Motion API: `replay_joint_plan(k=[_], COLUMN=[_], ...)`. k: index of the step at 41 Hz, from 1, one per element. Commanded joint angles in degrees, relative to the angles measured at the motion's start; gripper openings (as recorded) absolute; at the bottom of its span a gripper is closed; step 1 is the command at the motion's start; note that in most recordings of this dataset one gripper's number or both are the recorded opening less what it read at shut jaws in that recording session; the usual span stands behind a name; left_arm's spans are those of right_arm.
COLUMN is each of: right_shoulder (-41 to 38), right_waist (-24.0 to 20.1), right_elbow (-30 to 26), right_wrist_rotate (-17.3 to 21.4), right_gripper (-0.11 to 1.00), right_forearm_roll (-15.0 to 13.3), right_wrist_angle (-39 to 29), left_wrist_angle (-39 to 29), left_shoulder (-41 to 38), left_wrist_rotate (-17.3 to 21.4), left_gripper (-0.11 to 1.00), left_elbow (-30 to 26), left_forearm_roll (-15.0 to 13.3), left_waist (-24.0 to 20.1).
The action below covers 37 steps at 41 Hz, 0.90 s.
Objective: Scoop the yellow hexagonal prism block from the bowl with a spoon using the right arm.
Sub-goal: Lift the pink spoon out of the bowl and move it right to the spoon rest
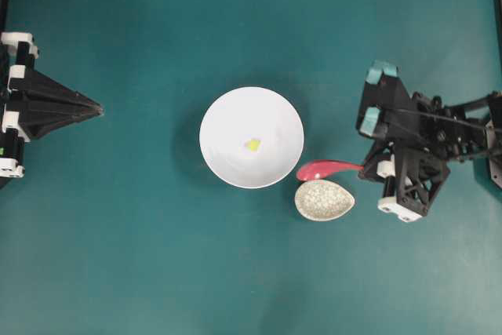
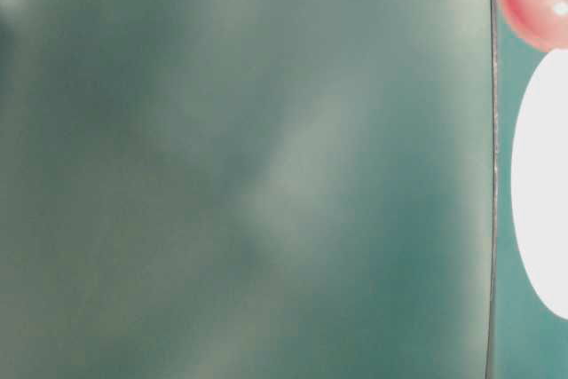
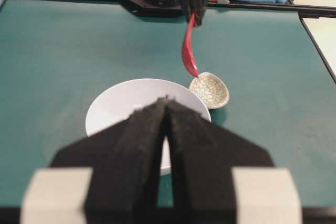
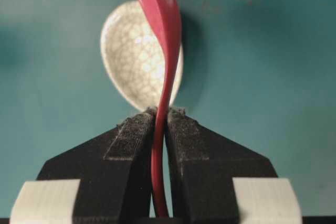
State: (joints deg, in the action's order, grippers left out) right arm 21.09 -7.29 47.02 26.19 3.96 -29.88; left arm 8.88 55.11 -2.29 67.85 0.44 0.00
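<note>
- Spoon (image 4: pixel 160 51): glossy pink-red, deep oval scoop, long curved handle; handle pinched between the two black fingers of the right gripper (image 4: pixel 160 116), scoop turned on edge in the right wrist view.
- Seen from overhead, spoon (image 1: pixel 325 169) lifted, scoop end just beside the bowl's rim and above the upper edge of the spoon rest (image 1: pixel 324 200).
- Spoon rest: small, teardrop-shaped, grey-white with crackle pattern, sitting on the teal table (image 1: pixel 125 256) near the bowl, not touching it.
- Bowl (image 1: pixel 227 115): large, round, plain white, mid-table.
- Yellow hexagonal prism block (image 1: pixel 252 144): tiny, bright yellow, lying near the bowl's centre, well clear of the spoon.
- Left gripper (image 3: pixel 167 106): fingers pressed together, holding nothing, parked at the left table edge, pointing toward the bowl.
- Table-level view: mostly blurred teal; a pink-red patch and a white patch at right edge, a dark and white piece of a gripper at top edge.
</note>
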Motion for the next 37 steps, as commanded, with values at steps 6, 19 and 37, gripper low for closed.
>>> replay_joint_plan(k=[6,19,37], right_shoulder=[0.6,-2.6,-4.0], right_waist=[-3.6,-5.5,-6.3], right_elbow=[4.5,8.1,7.8], right_wrist_rotate=[2.0,5.4,5.4], right_gripper=[0.08,0.08,0.11], right_forearm_roll=[0.1,0.1,0.0], right_wrist_angle=[7.6,12.5,13.1], left_wrist_angle=[0.6,0.6,0.7], left_shoulder=[-0.4,-0.1,0.0], left_wrist_rotate=[0.5,0.7,0.8], left_gripper=[0.02,0.02,0.02], left_elbow=[-1.4,-1.6,-1.8], left_forearm_roll=[0.1,0.1,0.1], left_waist=[-0.1,0.0,-0.1])
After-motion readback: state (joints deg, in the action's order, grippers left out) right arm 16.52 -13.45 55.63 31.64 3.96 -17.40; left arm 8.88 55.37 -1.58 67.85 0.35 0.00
